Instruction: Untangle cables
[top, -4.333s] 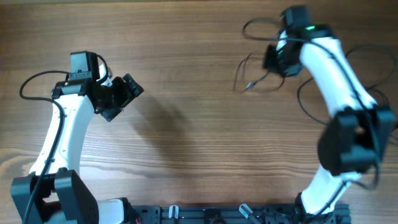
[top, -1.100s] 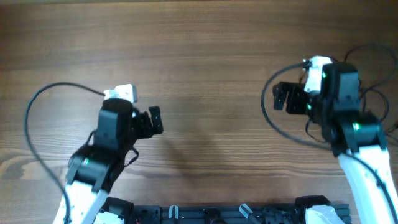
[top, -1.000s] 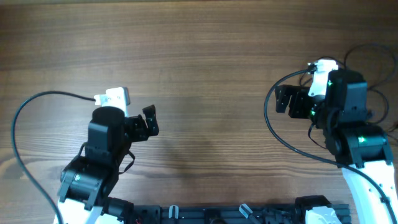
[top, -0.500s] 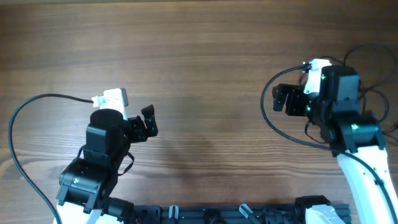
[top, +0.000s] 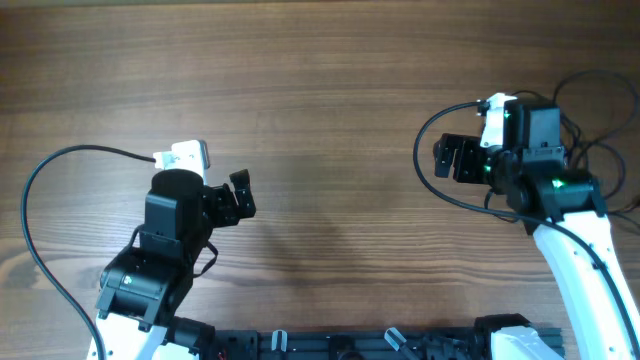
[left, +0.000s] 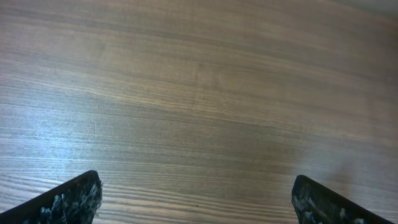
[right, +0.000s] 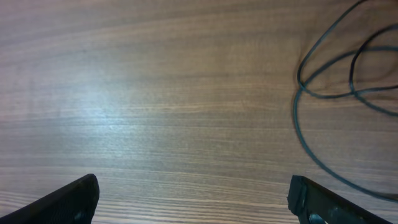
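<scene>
With the left gripper (top: 240, 195) and the right gripper (top: 447, 160) both spread wide and empty, the tangled cables (top: 597, 71) lie behind the right one's wrist, so it is best swung round toward them to pinch one outer strand, not the knot.

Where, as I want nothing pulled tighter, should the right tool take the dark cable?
Likely the outer arc of the dark cable, where it bulges left as one strand lying alone on the table. Come down from that open left side, the right tool straddling it; farther right the loops cross.
</scene>
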